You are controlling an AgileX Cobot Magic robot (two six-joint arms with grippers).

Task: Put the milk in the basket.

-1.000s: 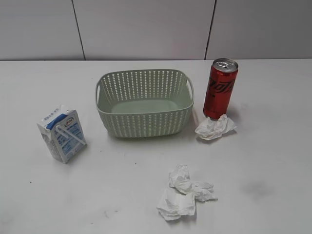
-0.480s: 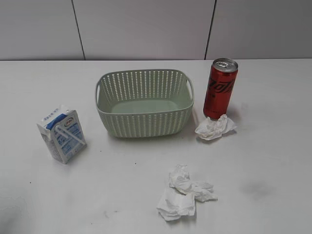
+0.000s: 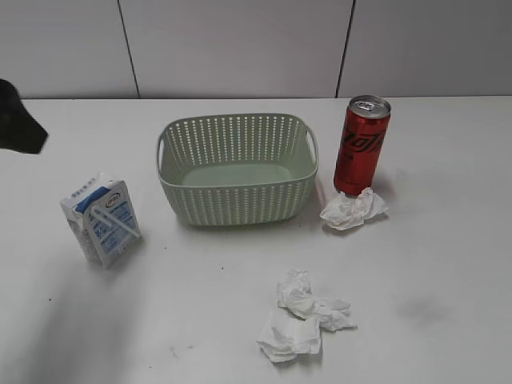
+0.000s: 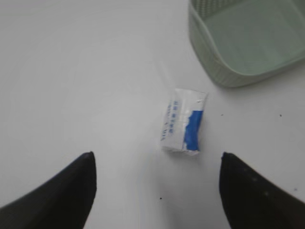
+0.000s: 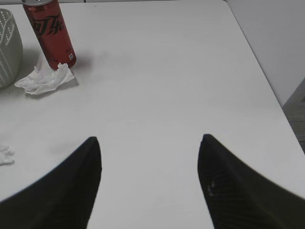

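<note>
The milk [image 3: 101, 220], a small white and blue carton with a white straw on its side, stands on the white table left of the basket; it also shows in the left wrist view [image 4: 183, 122]. The pale green perforated basket [image 3: 236, 200] stands empty at the middle; its corner shows in the left wrist view [image 4: 214, 71]. My left gripper [image 4: 156, 157] is open and empty, above the table with the milk ahead between its fingers. A dark part of the left arm [image 3: 18, 118] shows at the exterior view's left edge. My right gripper [image 5: 148, 139] is open and empty over bare table.
A tall red soda can [image 3: 362, 146] stands right of the basket, with a crumpled tissue [image 3: 353, 210] at its foot; both show in the right wrist view, the can [image 5: 49, 31] and the tissue [image 5: 44, 79]. Another crumpled tissue [image 3: 302, 316] lies near the front. The table's right edge [image 5: 267, 81] is close.
A dark part of the left arm has come into the exterior view at the left edge. The milk, basket and can have not moved.
</note>
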